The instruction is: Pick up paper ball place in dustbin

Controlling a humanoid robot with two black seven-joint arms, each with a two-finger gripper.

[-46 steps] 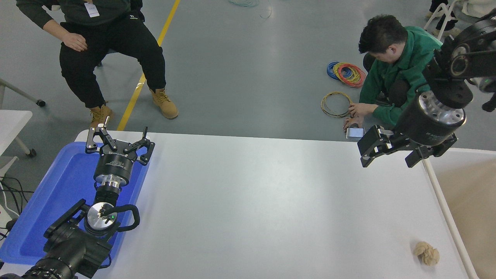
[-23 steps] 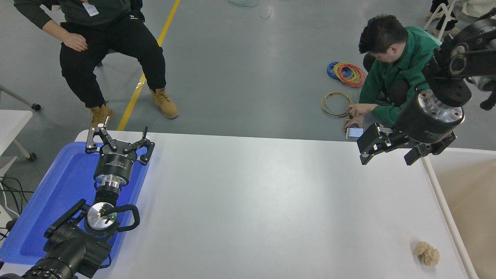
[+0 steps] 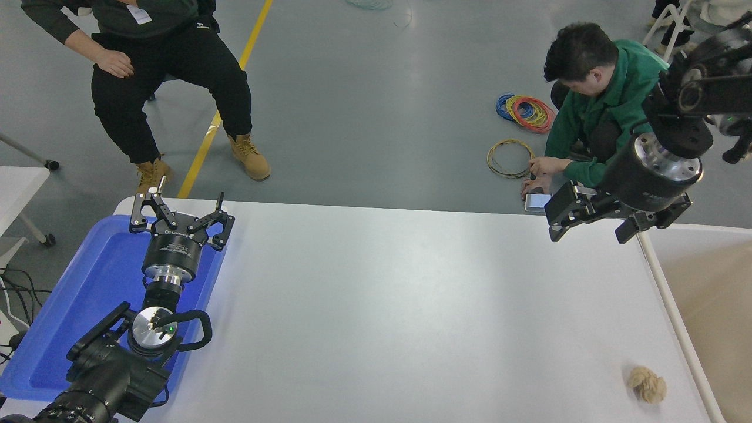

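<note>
Head view: the ball (image 3: 647,385) lies alone on the table (image 3: 411,305) at the lower right of the frame, just beside the bin's (image 3: 670,305) rim. It is a roundish wad with no clear long axis and points no particular way.

The right gripper (image 3: 593,220) hangs at the upper right, jaws apart, well apart from the ball. To grasp well, it should come down over the ball, straddle it, then close gently.

The left gripper (image 3: 179,214), open, is parked over the tray (image 3: 70,305) at the lower left.
</note>
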